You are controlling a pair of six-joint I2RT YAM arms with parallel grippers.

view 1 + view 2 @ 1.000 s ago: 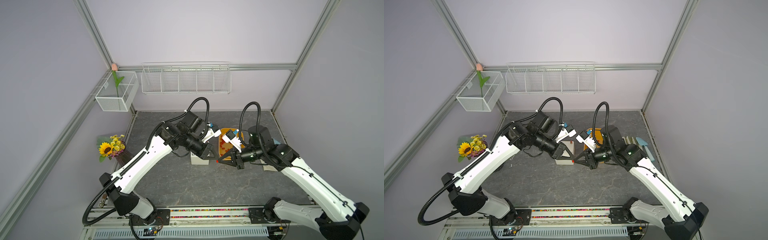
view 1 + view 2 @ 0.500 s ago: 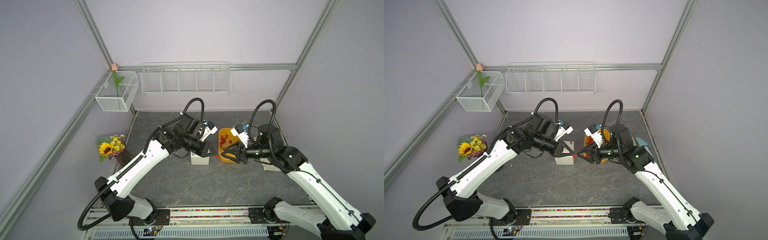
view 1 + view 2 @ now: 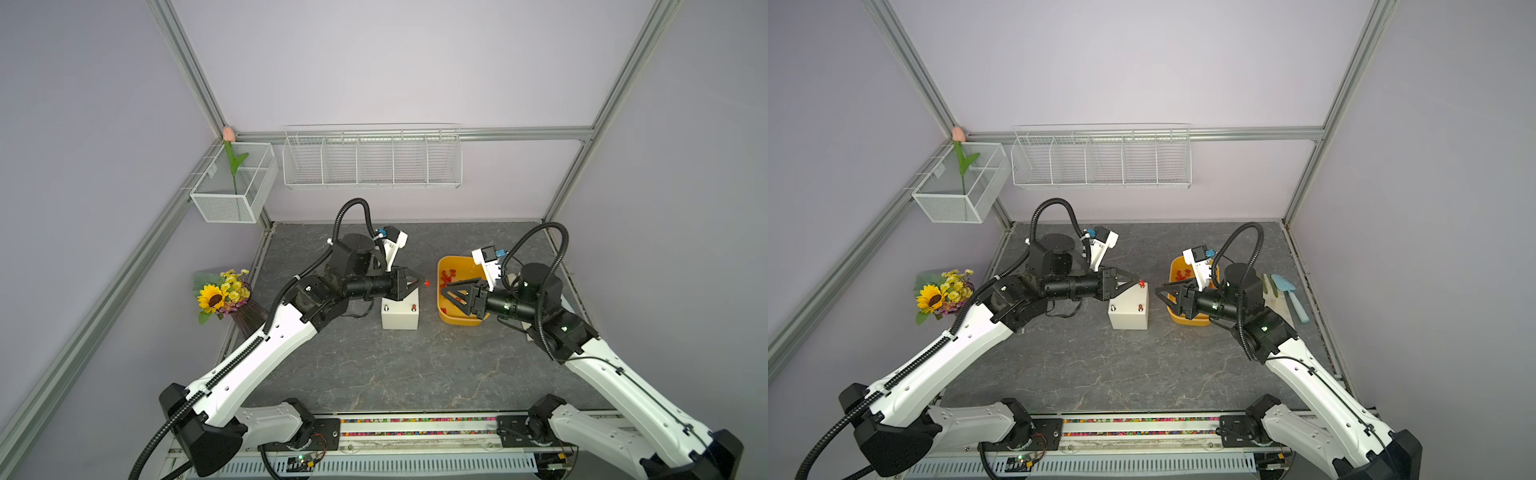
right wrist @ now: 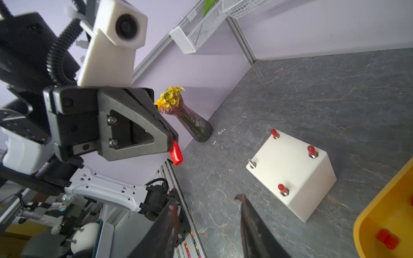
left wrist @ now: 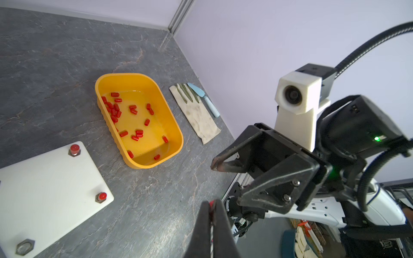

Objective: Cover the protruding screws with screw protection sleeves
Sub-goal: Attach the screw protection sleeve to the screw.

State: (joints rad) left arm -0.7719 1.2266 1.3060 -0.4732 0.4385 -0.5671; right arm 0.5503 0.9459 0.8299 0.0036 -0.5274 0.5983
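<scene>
Between the left jaws, a red sleeve [image 4: 176, 154] is pinched tight at the very tips. Most of it is seen sticking out past them. The left jaws are shut on it. It is held up in the air, over the far right corner of the white box [image 3: 400, 313] or just beside it; which of the two cannot be told.

The right jaws are held partly open, with a clear gap between the two tips, and nothing is held in them. They are held up over the side of the yellow tray [image 3: 461, 321] that faces the box. They are pointed at the left jaws, and the two pairs are kept apart.

Four screws [image 4: 282, 188] are set in the top corners of the box. Three are seen capped in red in the right wrist view. The bare screw [image 4: 252, 163], silver in colour, is found at the corner nearest the front and left edges of the counter [image 3: 374, 374].

The box is placed near the middle of the counter. The tray is placed beside it, toward the right edge, not touching it. Many loose sleeves [image 5: 115, 109] are scattered in the tray, most of them bunched along one long wall.

A dirty white glove [image 5: 196, 114] and a blue trowel [image 5: 206, 100] are laid side by side along the right edge. A vase of flowers [image 3: 224, 295] is stood by the left edge.
</scene>
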